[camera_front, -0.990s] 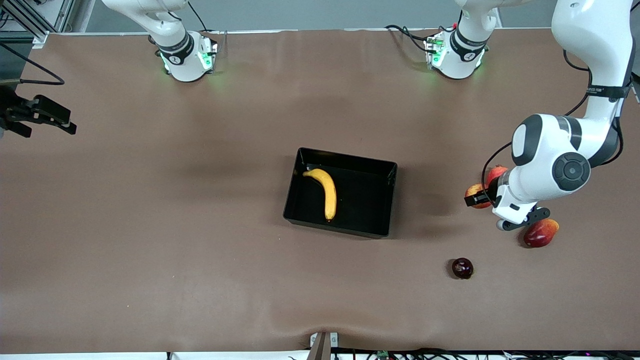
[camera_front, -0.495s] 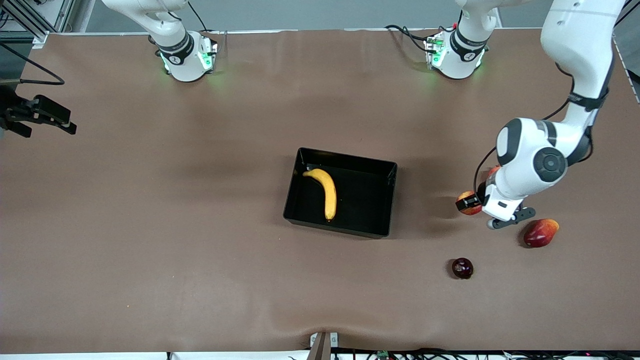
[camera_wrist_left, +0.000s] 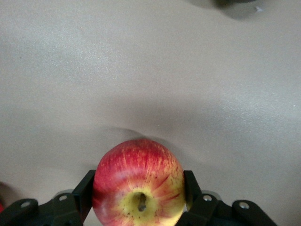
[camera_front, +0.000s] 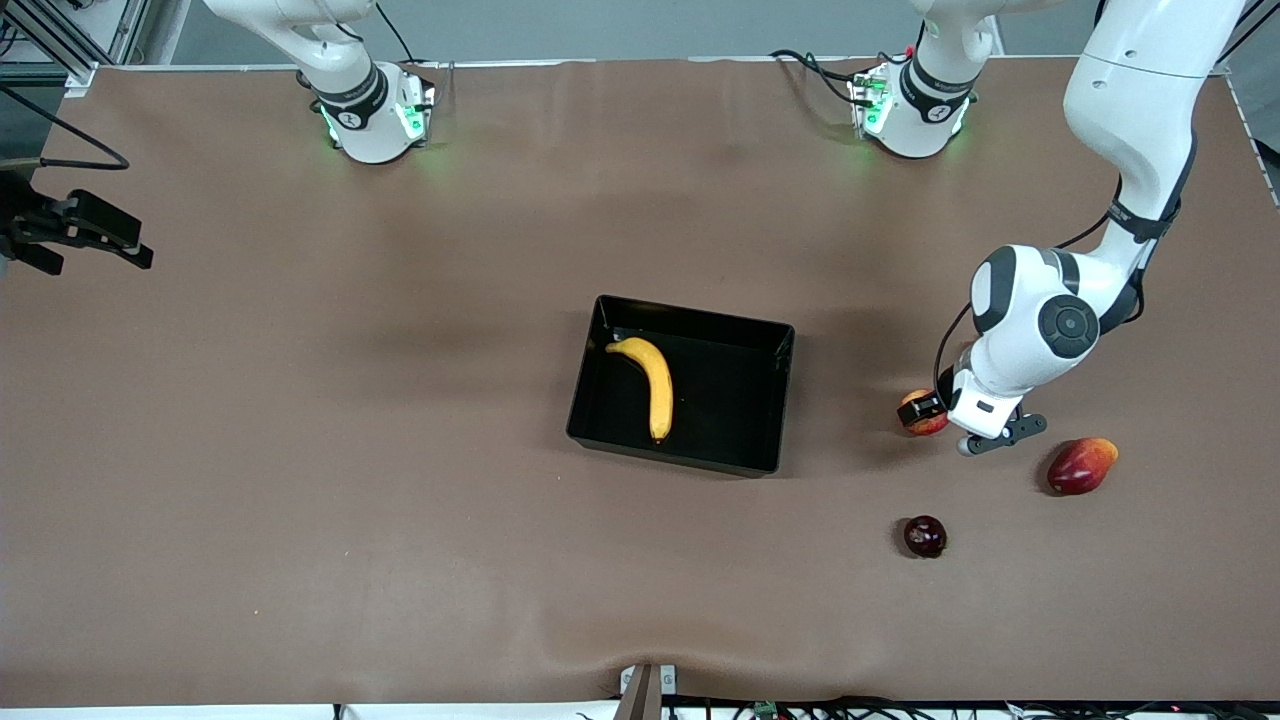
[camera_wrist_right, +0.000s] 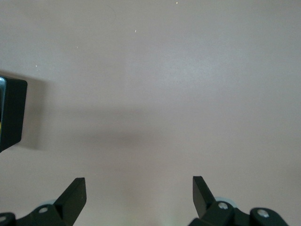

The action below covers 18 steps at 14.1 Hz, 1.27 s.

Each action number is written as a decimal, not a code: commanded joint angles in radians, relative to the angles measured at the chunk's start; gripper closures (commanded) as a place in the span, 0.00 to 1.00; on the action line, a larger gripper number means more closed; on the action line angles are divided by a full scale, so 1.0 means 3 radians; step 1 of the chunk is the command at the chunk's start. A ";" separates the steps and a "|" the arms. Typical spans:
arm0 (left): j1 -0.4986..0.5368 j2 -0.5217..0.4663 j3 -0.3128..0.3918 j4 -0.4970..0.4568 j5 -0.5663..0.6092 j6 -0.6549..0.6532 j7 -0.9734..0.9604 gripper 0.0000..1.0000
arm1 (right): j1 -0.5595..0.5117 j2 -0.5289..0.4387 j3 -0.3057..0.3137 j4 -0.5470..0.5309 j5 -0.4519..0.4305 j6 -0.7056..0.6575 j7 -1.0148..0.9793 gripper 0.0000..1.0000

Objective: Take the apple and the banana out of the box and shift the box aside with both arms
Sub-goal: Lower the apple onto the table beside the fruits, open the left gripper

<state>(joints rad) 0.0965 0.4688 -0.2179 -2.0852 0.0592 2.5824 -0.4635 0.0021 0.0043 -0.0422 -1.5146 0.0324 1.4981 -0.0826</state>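
The apple (camera_front: 922, 413) is gripped by the left gripper (camera_front: 930, 410) at right of frame. The banana (camera_front: 651, 384) lies lengthwise in the box (camera_front: 770, 400) at centre, on the side away from that arm; the right gripper (camera_wrist_right: 139, 197) waits, spread wide and empty.

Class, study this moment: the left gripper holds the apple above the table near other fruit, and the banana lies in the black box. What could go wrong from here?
1. The round red-and-yellow apple sits between the left gripper's two narrow fingers; it might slip, or roll once released.
2. Rolling, it could bump the dark purple plum or oval red-orange mango nearby.
3. The long yellow banana lies in the shallow glossy black box; moving the box early would carry it along. The open right gripper waits.
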 commanded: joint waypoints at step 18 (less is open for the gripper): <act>-0.0040 -0.0519 -0.0413 0.0865 0.0023 -0.1709 -0.0264 0.00 | 0.0008 0.0032 0.0002 0.0074 -0.0016 -0.0024 -0.0011 0.00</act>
<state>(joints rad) 0.0872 0.3154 -0.3059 -1.8720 0.0591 2.1324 -0.4999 0.0022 0.0044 -0.0420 -1.5143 0.0324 1.4983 -0.0826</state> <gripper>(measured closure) 0.000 0.000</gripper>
